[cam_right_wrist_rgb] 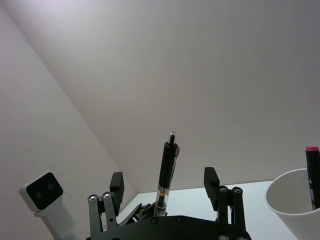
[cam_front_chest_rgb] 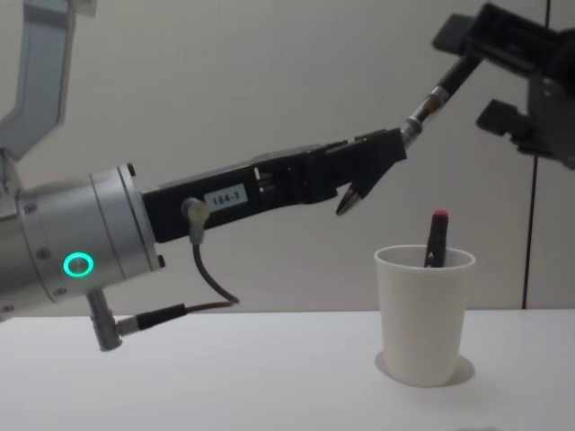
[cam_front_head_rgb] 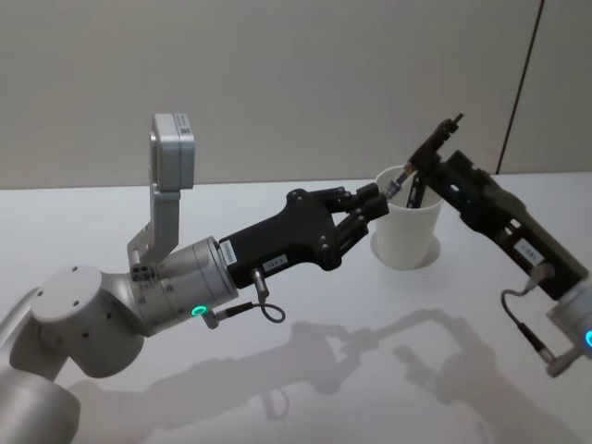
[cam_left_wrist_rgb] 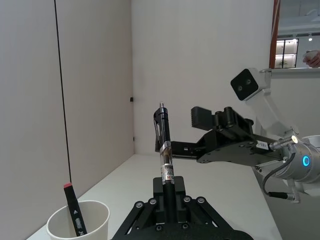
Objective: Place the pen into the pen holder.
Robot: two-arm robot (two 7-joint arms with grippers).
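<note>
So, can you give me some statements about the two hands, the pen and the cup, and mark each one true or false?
1. The left hand grips the pen. True.
2. The right hand is shut on the pen. False: it is open around the pen.
3. The cup is empty. False: a red-capped marker stands in it.
4. The cup stands upright on the table. True.
</note>
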